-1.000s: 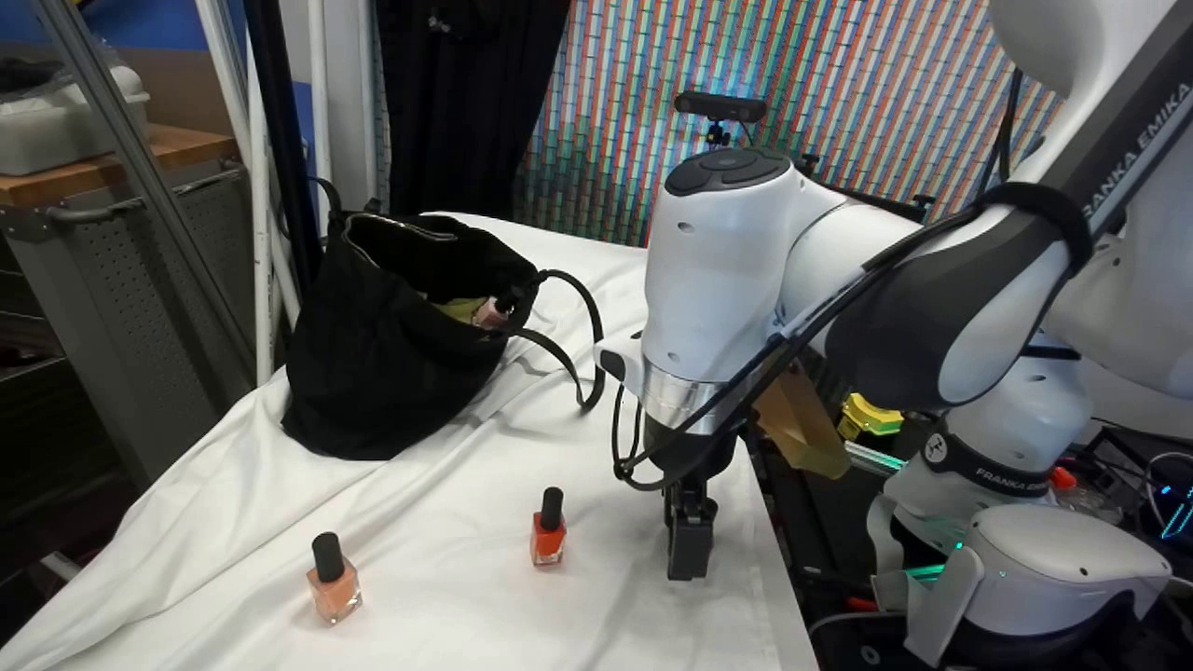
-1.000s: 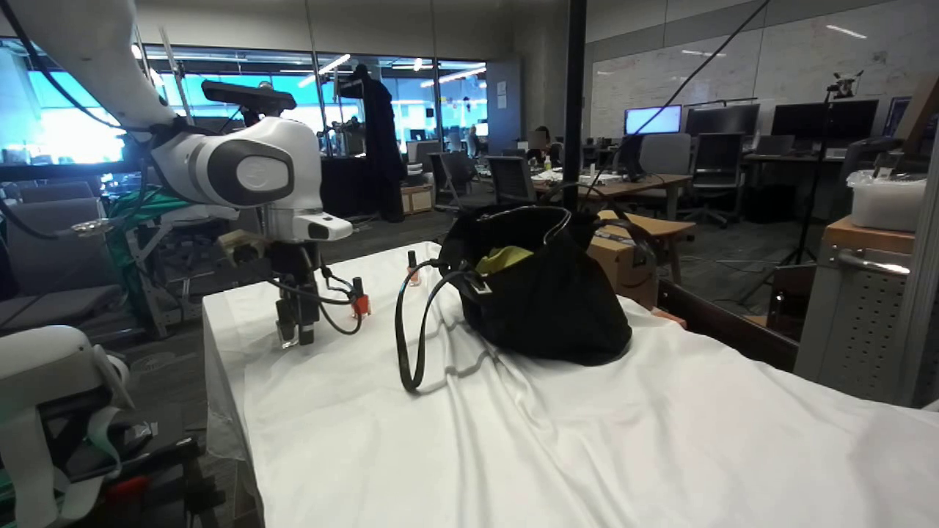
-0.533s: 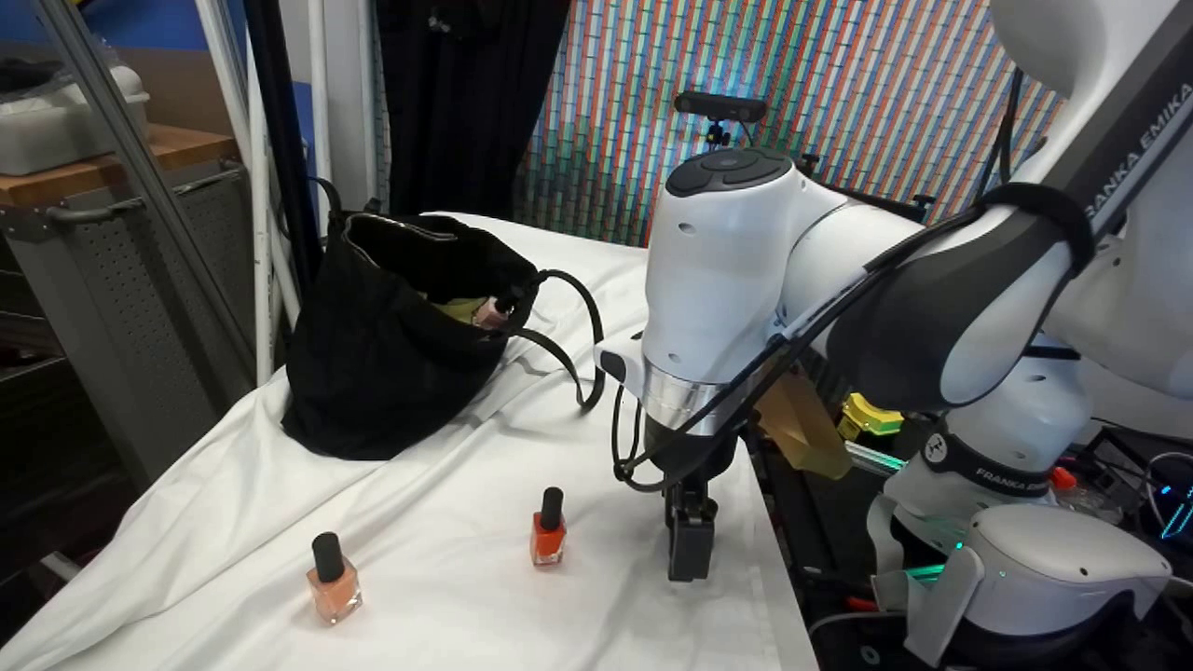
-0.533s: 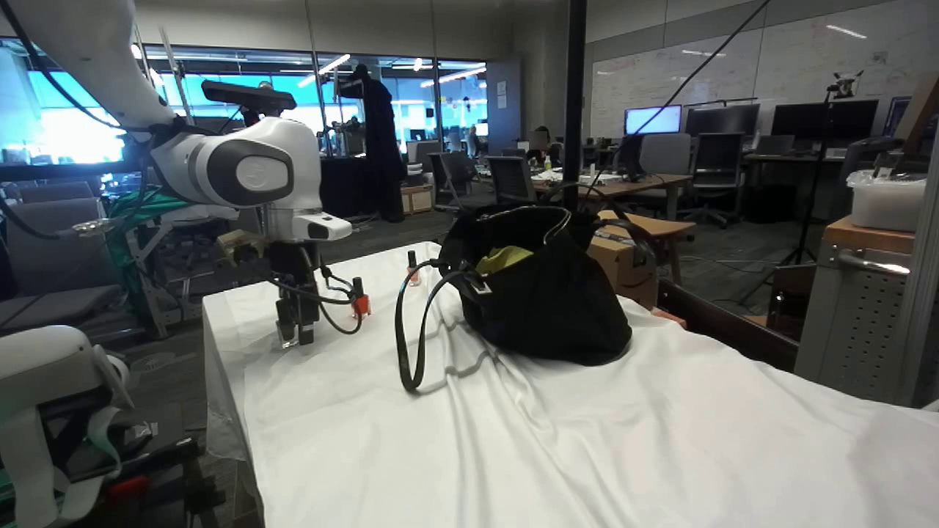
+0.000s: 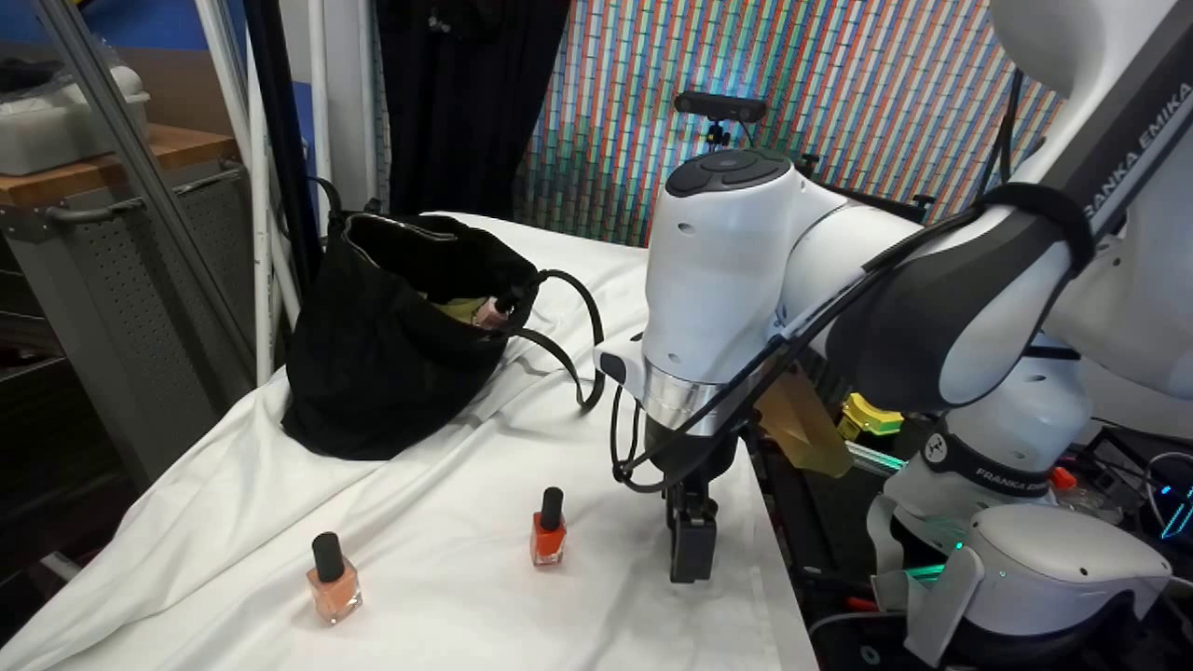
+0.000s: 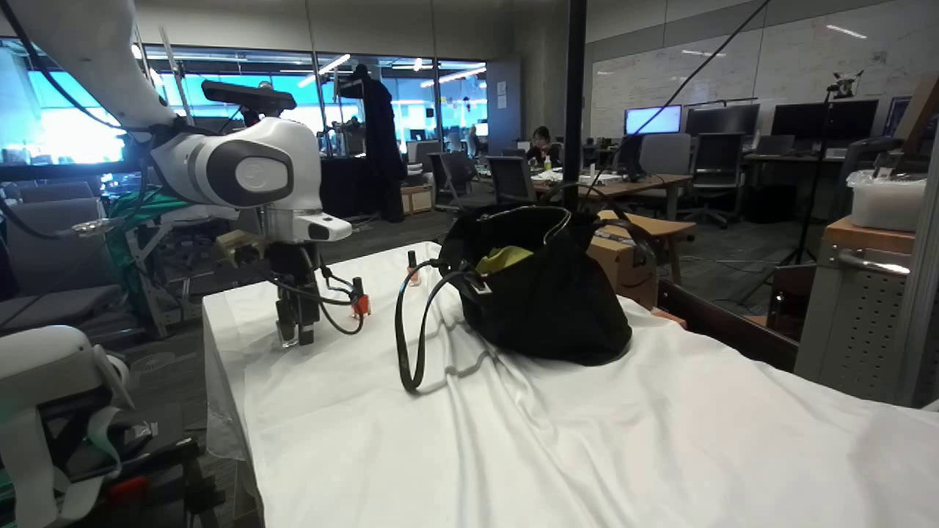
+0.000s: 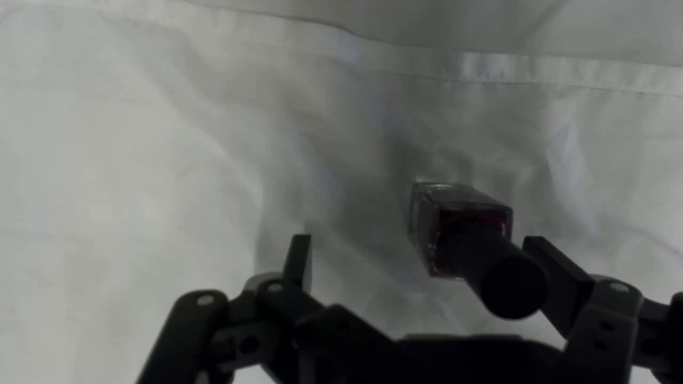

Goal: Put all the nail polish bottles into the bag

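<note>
Wrist view: gripper (image 7: pixel 417 240) spread wide, holding nothing — dark red bottle (image 7: pixel 469 216) stands between the jaws, well off one, just beside the other; can't tell whether they touch. Looks like glass: likely light, stiff, slick, breakable if dropped. Best hold probably the cap or the body's flat sides; centre on it before closing or it may tip.

In an exterior view the gripper hides that bottle. Orange-red bottle (image 5: pixel 548 539) and peach bottle (image 5: pixel 335 591) stand upright on the white cloth (image 5: pixel 447 522), apart from each other; black bag (image 5: pixel 382 373) sits open beyond them, pale pink bottle (image 5: pixel 489 313) tilted in its mouth — seen only here.

In an exterior view more of the bag's yellow-green lining (image 6: pixel 502 259) shows but no pink bottle; a clear glass base (image 6: pixel 288 342), presumably the dark red one's, peeks out at the jaws' tips.
</note>
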